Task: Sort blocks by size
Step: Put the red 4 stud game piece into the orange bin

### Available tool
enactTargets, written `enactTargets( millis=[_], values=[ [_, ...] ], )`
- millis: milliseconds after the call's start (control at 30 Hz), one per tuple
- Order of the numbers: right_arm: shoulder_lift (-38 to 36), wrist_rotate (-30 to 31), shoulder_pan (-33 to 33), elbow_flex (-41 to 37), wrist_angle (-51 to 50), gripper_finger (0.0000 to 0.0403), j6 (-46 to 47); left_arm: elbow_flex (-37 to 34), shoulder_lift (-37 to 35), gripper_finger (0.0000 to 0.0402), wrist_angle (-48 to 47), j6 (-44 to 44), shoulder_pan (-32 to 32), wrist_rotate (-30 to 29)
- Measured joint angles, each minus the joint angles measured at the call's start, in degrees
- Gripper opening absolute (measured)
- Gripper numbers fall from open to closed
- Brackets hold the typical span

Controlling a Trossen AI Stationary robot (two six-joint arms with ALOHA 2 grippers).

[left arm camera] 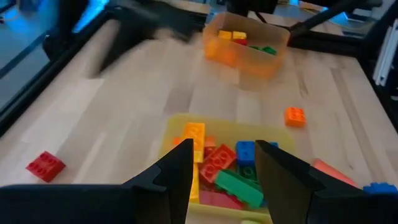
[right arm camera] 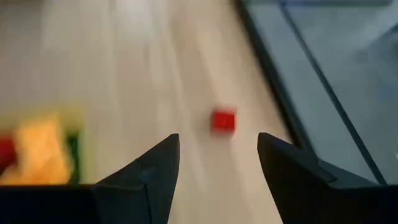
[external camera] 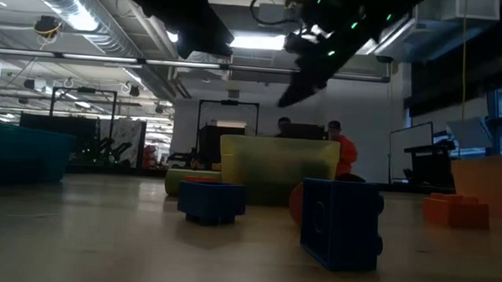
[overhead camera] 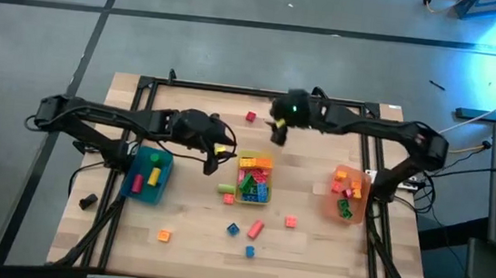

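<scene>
Blocks of many colours fill the yellow bin (overhead camera: 254, 178) at mid-table, shown close in the left wrist view (left arm camera: 217, 165). More blocks lie in the blue bin (overhead camera: 149, 173) and the orange bin (overhead camera: 348, 194). My left gripper (overhead camera: 217, 162) (left arm camera: 224, 171) hangs open just left of the yellow bin, in line with its far rim, with nothing between its fingers. My right gripper (overhead camera: 278, 133) (right arm camera: 217, 168) is open in the air near the far edge. A lone red block (overhead camera: 251, 116) (right arm camera: 223, 120) lies flat on the table ahead of it.
Loose blocks lie on the wood near the front: orange (overhead camera: 164, 235), blue (overhead camera: 233, 229), pink (overhead camera: 256, 227), orange (overhead camera: 290, 222), and another red block (left arm camera: 45, 165). A dark frame (overhead camera: 234, 89) runs round the table. People sit behind a screen (external camera: 330, 140) beyond it.
</scene>
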Motion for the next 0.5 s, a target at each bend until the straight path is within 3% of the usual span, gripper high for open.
enactTargets(
  millis=[233,500],
  values=[
    [9.89,-10.94,-5.74,-0.11,15.85,0.0218,0.13,-0.02,0.65,0.0155,-0.23,-0.08,-1.23,0.01],
    [19.46,-12.26,-5.73,0.61,22.09,0.0218,0.11,-0.02,0.64,0.0155,-0.17,-0.08,-1.07,-0.19]
  ],
)
